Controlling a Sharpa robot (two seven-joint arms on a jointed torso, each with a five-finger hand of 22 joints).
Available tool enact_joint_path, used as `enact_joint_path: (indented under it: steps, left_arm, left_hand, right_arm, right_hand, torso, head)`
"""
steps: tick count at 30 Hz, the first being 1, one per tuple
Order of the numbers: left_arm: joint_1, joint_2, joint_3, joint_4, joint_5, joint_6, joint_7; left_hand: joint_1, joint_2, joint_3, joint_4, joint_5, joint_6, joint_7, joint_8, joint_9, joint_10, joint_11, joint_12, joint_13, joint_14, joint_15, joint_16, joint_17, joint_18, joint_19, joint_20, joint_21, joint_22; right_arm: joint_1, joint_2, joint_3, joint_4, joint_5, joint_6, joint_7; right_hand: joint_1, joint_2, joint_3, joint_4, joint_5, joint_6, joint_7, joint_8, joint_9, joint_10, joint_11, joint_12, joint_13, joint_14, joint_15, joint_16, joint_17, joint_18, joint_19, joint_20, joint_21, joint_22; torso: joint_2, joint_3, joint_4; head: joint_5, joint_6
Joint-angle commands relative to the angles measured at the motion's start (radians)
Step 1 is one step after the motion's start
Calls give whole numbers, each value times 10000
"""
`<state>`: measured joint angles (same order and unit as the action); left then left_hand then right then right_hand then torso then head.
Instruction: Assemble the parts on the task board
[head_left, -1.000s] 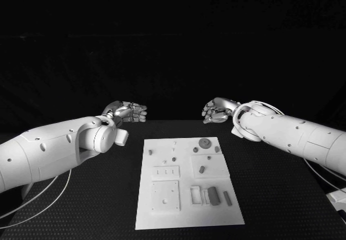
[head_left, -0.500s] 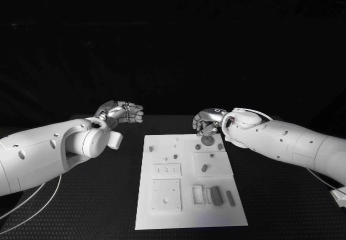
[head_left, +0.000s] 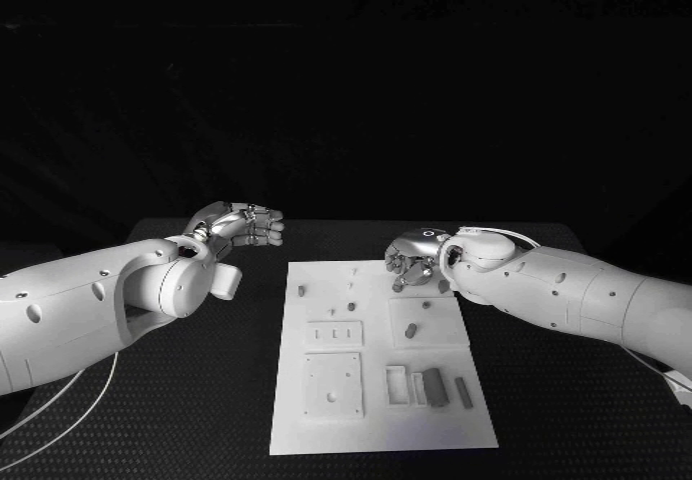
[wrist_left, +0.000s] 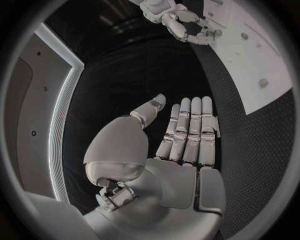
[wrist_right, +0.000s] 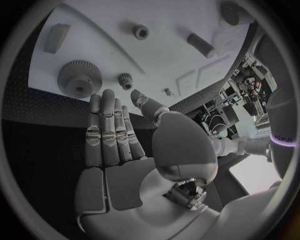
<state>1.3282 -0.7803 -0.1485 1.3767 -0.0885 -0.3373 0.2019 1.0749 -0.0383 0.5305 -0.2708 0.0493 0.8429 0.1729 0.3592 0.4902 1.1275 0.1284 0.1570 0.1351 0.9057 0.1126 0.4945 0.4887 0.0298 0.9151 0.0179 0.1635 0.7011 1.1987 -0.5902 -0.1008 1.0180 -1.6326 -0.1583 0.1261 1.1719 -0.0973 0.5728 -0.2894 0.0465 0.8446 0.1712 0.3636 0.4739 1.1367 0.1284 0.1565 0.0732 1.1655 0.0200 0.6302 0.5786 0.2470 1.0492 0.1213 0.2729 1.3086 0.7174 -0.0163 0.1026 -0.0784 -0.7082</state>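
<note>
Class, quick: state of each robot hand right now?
Left hand: open, holding nothing.
Right hand: open, holding nothing, above the task board.

Pretty dim all round, black backdrop swallowing everything past the table. The white task board (head_left: 378, 360) and arms catch the light and stay crisp. Wrist views bend hard at the rim, dark frame around.

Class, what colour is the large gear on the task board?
Grey, darker than the white task board; the large gear shows best in the right wrist view.
</note>
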Motion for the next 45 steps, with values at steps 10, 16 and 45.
enact_joint_path:
  steps: [10,16,45]
  left_arm:
    - [17,-15,12,18,-48,213,66]
    - [17,-27,12,22,-48,241,38]
    - [20,-28,11,-72,-48,333,-90]
  left_hand:
    - [-71,-77,-49,-6,40,19,32,-69,-30,31,54,-82,19,-3,63,-76,36,56,12,5,-83,4]
    - [-91,-85,-57,1,40,17,35,-81,-37,31,57,-102,20,-4,67,-95,50,56,7,9,-91,5]
    - [-137,-109,-74,13,39,6,47,-130,-60,28,71,-187,28,-15,86,-178,108,61,-12,24,-126,9]
  right_arm:
    - [-69,-58,-30,87,-617,330,-111]
    - [-140,-10,-50,-12,-710,341,-113]
    - [-243,-190,-139,259,-1280,73,-480]
  right_hand:
    - [-96,-106,-77,-12,36,88,-13,-63,-33,64,-19,-102,-27,86,-24,46,52,148,79,-15,61,206]
    - [-105,-118,-73,-13,37,91,-14,-73,-39,63,-19,-121,-30,91,-24,45,68,148,85,-20,63,206]
    - [-315,-785,-91,41,35,-127,100,-351,-184,-85,63,-445,-62,-6,48,-43,268,141,18,-2,89,215]
  torso:
    - [171,9,27]
    - [225,8,32]
    - [346,25,28]
  head:
    - [-22,25]
    - [-48,53]
    - [-87,50]
